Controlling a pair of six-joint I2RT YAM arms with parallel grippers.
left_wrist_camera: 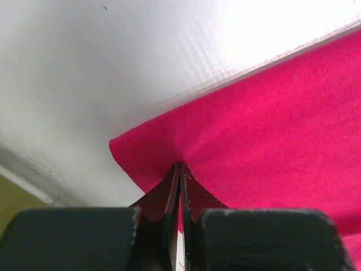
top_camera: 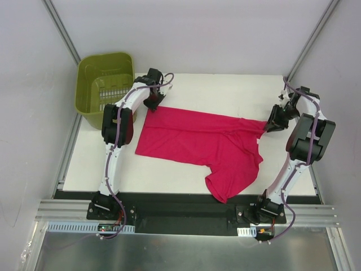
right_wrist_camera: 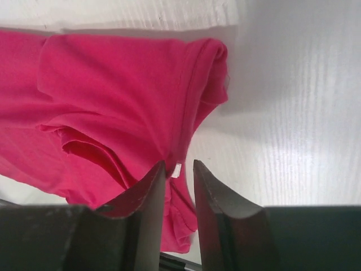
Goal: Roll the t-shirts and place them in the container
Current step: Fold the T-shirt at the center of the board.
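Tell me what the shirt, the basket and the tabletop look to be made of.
Shirt: thin soft knit cloth, matte magenta; it wrinkles and shows a stitched hem.
Basket: olive-green moulded plastic, slightly glossy, with slotted walls.
Tabletop: white, smooth, faintly shiny board, probably laminate; fine streaks catch the light.

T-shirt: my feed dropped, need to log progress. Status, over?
Left gripper shut on t-shirt corner. Right gripper releasing the opposite edge. T-shirt spread between them, not rolled. Green basket stands apart, nothing in the way.
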